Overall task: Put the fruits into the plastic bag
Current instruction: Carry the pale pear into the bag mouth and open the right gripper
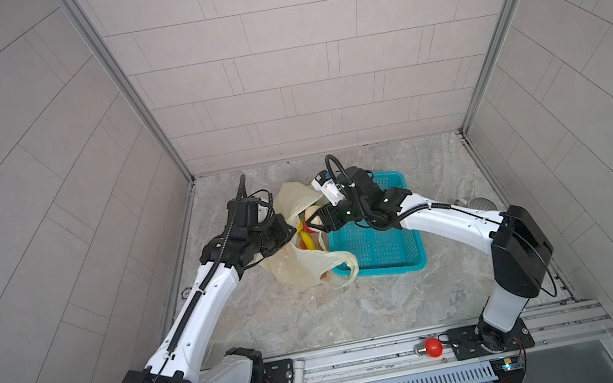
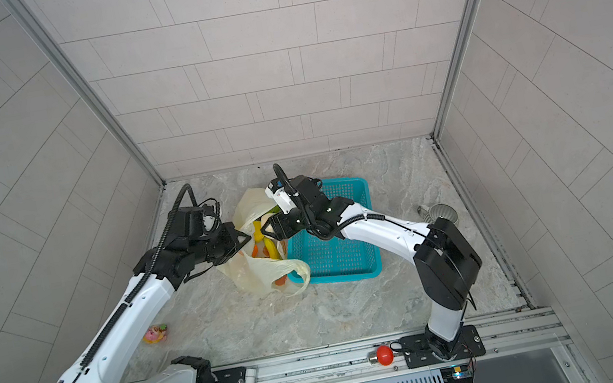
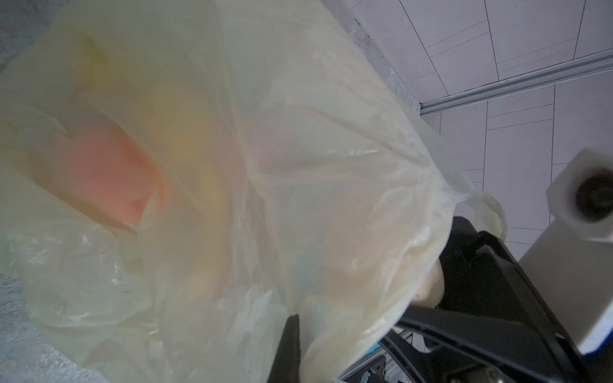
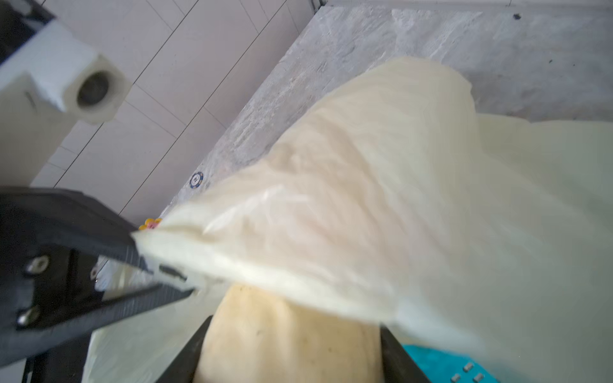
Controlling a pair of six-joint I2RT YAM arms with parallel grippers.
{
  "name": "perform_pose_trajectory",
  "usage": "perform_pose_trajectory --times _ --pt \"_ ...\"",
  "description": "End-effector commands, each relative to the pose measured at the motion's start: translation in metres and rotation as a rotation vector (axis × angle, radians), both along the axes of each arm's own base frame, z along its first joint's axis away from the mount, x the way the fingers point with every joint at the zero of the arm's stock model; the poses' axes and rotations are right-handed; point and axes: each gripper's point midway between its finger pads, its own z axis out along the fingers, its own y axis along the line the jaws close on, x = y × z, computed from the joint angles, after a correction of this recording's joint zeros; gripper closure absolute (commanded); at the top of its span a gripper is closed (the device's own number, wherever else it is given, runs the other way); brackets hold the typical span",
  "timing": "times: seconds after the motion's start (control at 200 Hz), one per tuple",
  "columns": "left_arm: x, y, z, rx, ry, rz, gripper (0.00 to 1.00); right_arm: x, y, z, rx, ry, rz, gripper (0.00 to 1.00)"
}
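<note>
At the bag's mouth, my left pincer (image 1: 289, 232) is clenched on the rim of the plastic bag (image 1: 292, 266). It holds the bag open on the desk (image 1: 358, 310), just beside the teal basket (image 1: 381, 245). My right pincer (image 4: 288, 361) grasps a pale cream fruit (image 4: 285, 335) right at the opening, not yet let go. Inside the bag I can see a yellow banana (image 1: 307, 239) among other colours. The teal basket looks bare, so I judge this fruit is the last or nearly so. What remains is lowering it in and releasing. A small pink-and-yellow toy (image 2: 156, 334) lies well apart on the desk; I cannot tell whether it counts.
</note>
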Motion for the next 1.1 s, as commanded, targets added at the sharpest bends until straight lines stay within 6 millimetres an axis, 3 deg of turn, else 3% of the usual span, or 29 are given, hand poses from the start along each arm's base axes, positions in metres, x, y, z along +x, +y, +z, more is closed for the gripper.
perform_pose_trajectory --times 0.0,0.255,0.35,0.601,0.711,0.776,0.866,1.096 --pt "-0.001 0.0 0.009 0.006 -0.036 -0.014 1.0 0.021 0.011 0.007 0.001 -0.043 -0.039 0.46" --pt "0.001 -0.003 0.008 -0.008 -0.035 -0.021 1.0 0.068 0.013 -0.032 -0.099 -0.04 -0.193 0.44" --pt "0.001 -0.004 0.009 -0.013 -0.034 -0.023 1.0 0.077 0.014 -0.042 -0.127 -0.038 -0.216 0.41" --pt "0.002 -0.005 0.008 -0.013 -0.032 -0.024 1.0 0.08 -0.006 -0.037 -0.208 -0.071 -0.275 0.26" --pt "0.003 -0.005 0.006 -0.012 -0.026 -0.023 1.0 0.074 -0.014 -0.022 -0.223 -0.096 -0.258 0.23" --pt "0.003 -0.005 0.006 -0.014 -0.025 -0.023 1.0 0.068 -0.017 -0.014 -0.217 -0.103 -0.231 0.16" --pt "0.003 -0.005 0.007 -0.014 -0.027 -0.021 1.0 0.055 -0.02 -0.001 -0.183 -0.098 -0.173 0.18" --pt "0.004 -0.005 0.003 -0.015 -0.015 -0.011 1.0 -0.007 -0.015 0.045 0.0 -0.075 0.065 0.24"
